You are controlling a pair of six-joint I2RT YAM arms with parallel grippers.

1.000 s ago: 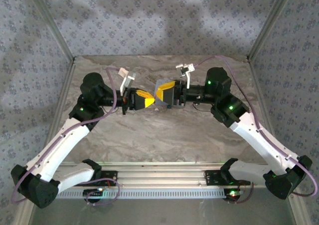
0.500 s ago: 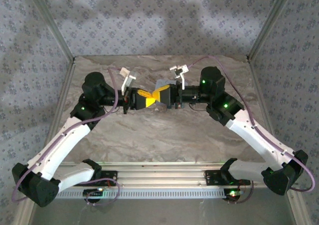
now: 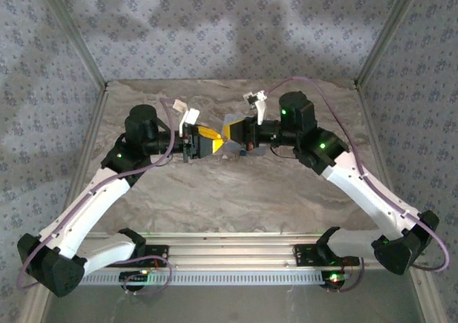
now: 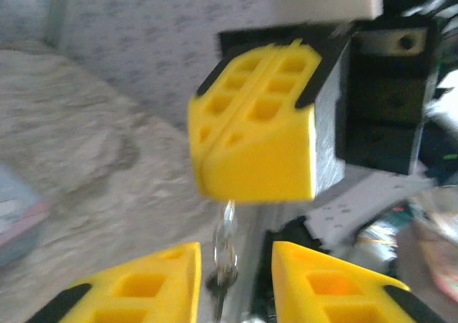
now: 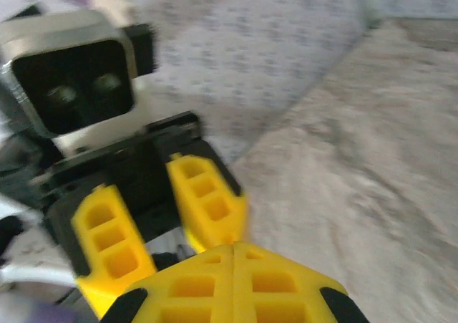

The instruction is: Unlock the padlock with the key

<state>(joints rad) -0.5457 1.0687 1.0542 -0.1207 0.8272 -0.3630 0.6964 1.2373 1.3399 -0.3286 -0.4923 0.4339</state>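
Your right gripper, yellow fingers clenched, pinches what looks like the thin silvery ring of the tiny dark key. The key hangs blurred at 6 o'clock below it, between your left gripper's released, parted fingers. The light-blue tin box lies at 9 o'clock on the grey marbled table.

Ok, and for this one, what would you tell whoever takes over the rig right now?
Left gripper: jaws open, one on each side of the key, not gripping it.
Right gripper: jaws shut on the key, a thin shiny piece hanging from its tips; it is blurred, so this is likely the key rather than certain.
Both grippers meet above the middle of the table.
Padlock: cannot place it; the views are too blurred.
Done: key is off the table, in the right gripper.
Left: carry key to padlock, insert, turn.
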